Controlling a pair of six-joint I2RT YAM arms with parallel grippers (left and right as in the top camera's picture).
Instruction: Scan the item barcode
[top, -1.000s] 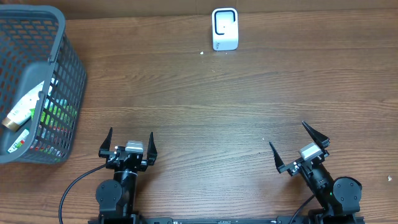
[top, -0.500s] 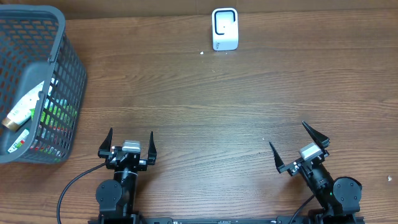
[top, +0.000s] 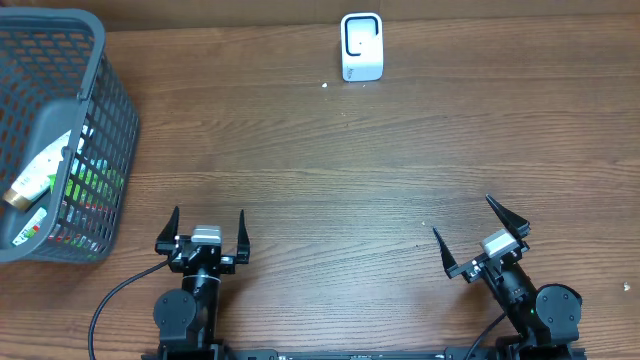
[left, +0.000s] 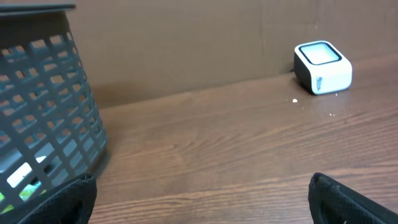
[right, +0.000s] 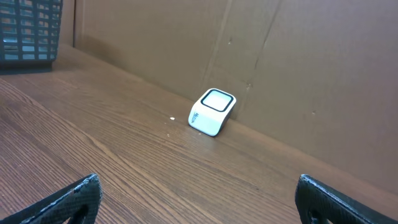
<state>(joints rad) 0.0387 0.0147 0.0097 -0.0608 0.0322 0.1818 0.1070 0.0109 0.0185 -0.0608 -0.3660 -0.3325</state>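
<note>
Wooden desk (top: 330, 160): white scanner (top: 361, 46) is set at 12 o'clock, grey basket (top: 108, 95) at 9. Left claw (top: 208, 216) and right claw (top: 461, 214) are held spread, empty.

Your worktop (top: 330, 170) is brown wood grain, smooth, with a soft low sheen. The basket (top: 112, 112) is grey moulded plastic lattice, matt. Inside it you can see a tube (top: 40, 172) of glossy white and green plastic with a gold cap. The scanner (top: 361, 46) is smooth white plastic, slightly glossy, with a dark band round its face. The panel (right: 155, 37) behind looks like matt brown cardboard. The left end effector (top: 209, 214) and right end effector (top: 462, 215) look like matt black plastic.
</note>
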